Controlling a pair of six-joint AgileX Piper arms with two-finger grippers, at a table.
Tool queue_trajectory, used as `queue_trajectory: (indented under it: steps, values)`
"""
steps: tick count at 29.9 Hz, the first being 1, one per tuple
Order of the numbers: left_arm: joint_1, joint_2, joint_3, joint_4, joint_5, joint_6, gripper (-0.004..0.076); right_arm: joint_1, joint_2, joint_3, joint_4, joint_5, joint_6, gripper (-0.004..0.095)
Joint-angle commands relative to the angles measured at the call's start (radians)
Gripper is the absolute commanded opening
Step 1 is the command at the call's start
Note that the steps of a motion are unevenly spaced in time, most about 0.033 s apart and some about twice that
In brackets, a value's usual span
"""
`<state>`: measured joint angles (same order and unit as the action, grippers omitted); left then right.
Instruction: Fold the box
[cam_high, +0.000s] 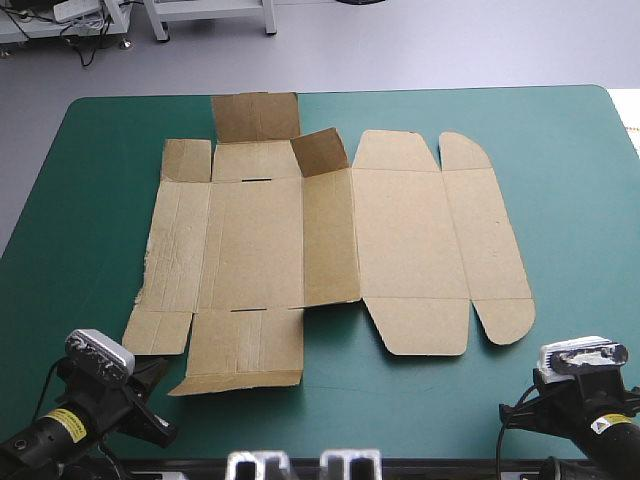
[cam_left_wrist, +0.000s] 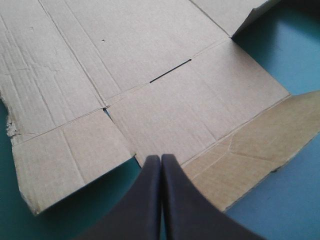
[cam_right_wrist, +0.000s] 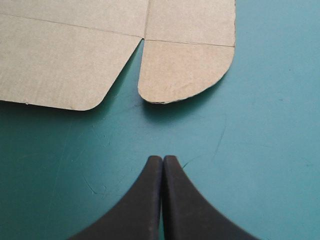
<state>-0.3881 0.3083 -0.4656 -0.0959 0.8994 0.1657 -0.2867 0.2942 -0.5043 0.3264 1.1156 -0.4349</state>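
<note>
Lying mostly flat on the teal-green desk (cam_high: 560, 380), the brown cut-board box (cam_high: 400, 240) sits just ahead of the left claw (cam_left_wrist: 161, 159) and right claw (cam_right_wrist: 163, 159), both pinched together.

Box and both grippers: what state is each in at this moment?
Brown cut-board box: unfolded, lying flat on teal-green cover, two far flaps tilted up.
Left gripper, black fin-shaped fingers: shut, holding nothing.
Right gripper: shut, holding nothing, over bare cover.
</note>
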Motion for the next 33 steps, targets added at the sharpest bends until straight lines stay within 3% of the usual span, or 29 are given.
queue_trajectory:
  steps: [1, 17, 30, 33]
  values:
    - [-0.007, 0.011, -0.024, -0.006, -0.053, 0.007, -0.0010, 0.000, 0.009, -0.021, 0.027, -0.039, -0.012, -0.0019]
    - [-0.007, 0.016, -0.054, -0.006, -0.095, 0.111, -0.0010, 0.000, 0.009, -0.021, 0.027, -0.044, -0.012, -0.0019]
    - [-0.007, 0.309, -0.508, 0.173, -0.131, 0.120, -0.0010, 0.000, 0.009, -0.021, 0.027, -0.057, -0.010, -0.0019]
    - [-0.007, 0.388, -0.579, 0.304, -0.165, 0.027, -0.0010, 0.000, 0.009, -0.021, 0.027, -0.057, -0.010, -0.0019]
